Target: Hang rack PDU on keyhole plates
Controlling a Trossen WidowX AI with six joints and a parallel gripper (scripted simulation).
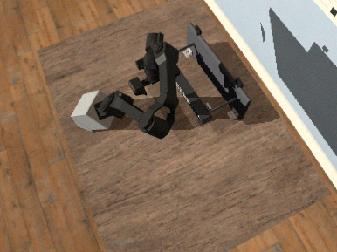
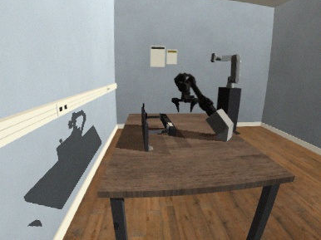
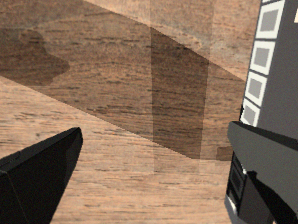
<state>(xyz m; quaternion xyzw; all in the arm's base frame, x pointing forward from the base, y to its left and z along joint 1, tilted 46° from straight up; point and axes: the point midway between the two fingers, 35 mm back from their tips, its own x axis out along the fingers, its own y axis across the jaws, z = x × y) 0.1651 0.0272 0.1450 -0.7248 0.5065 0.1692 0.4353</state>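
I am holding the gripper (image 2: pixel 185 103) above the table (image 2: pixel 200 165) with its fingers spread fully, gripping nothing. The power strip (image 1: pixel 192 97) is hanging above the table, just beside the upright panel (image 1: pixel 216 71), which is standing on the side of the strip toward the wall (image 1: pixel 244 8).
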